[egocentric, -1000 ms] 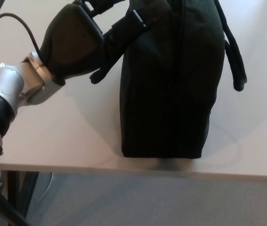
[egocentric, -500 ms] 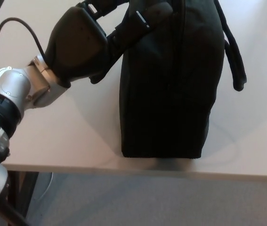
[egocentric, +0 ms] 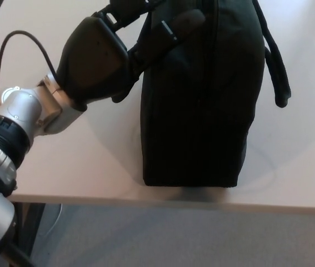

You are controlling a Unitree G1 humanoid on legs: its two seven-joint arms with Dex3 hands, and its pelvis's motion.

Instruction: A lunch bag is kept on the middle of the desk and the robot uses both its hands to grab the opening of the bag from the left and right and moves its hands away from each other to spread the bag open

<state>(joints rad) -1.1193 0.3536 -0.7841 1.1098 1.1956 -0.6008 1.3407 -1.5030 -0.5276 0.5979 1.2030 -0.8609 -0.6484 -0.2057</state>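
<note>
A black lunch bag (egocentric: pixel 201 100) stands upright on the white desk (egocentric: pixel 79 161), its top cut off by the picture's upper edge. A zip line runs down its middle, and a black strap (egocentric: pixel 276 67) hangs down its right side. My left hand (egocentric: pixel 99 58) is at the bag's upper left, open. One of its fingers (egocentric: pixel 176 25) lies against the bag's left face and the others reach up past the picture's edge. I cannot see it closed on any part of the bag. My right hand does not show.
The desk's front edge (egocentric: pixel 146 201) runs just below the bag, with grey floor (egocentric: pixel 174 233) beyond it. A black cable (egocentric: pixel 18 39) loops from my left wrist over the desk's left part.
My left hand has moved to the right and slightly down, closer against the bag's upper left side. The bag has stayed in place.
</note>
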